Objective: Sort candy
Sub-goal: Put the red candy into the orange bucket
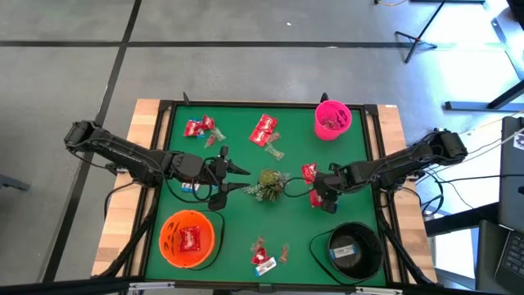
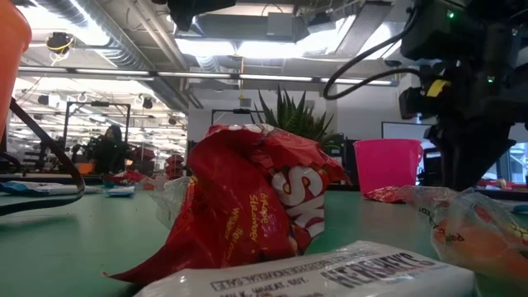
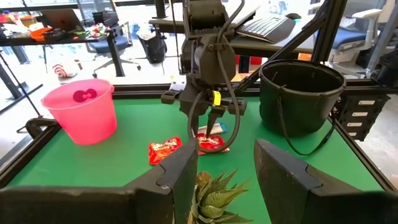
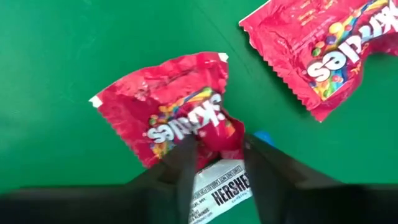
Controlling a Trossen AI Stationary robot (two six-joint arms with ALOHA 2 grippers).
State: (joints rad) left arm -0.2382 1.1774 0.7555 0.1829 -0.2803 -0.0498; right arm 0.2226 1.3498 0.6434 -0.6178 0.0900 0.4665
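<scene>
Candy lies scattered on the green table (image 1: 237, 221): red packets at the far left (image 1: 199, 127), the far middle (image 1: 264, 129) and the near edge (image 1: 264, 256). Right of centre lie two red Skittles packets (image 4: 168, 112) (image 4: 323, 56) and a white Hershey's packet (image 4: 221, 186). My right gripper (image 1: 322, 197) points down, closing on the nearer red packet (image 3: 208, 142). My left gripper (image 1: 237, 179) hovers open and level just left of the green sprig (image 1: 268, 184), holding nothing. My right gripper is closing on the red Skittles packet's crumpled edge (image 4: 219, 138) with its two fingertips (image 4: 188, 152), coming from above and pointing steeply down. The packet is puckered between them, and the rest of it lies flat on the table. The white packet shows through the gap behind the fingertips; whether they touch it, I cannot tell.
A pink bucket (image 1: 332, 119) stands at the far right, an orange bowl (image 1: 187, 238) holding a red packet at the near left, and a black bowl (image 1: 354, 248) holding a packet at the near right. A raised dark rim (image 1: 246, 103) edges the table.
</scene>
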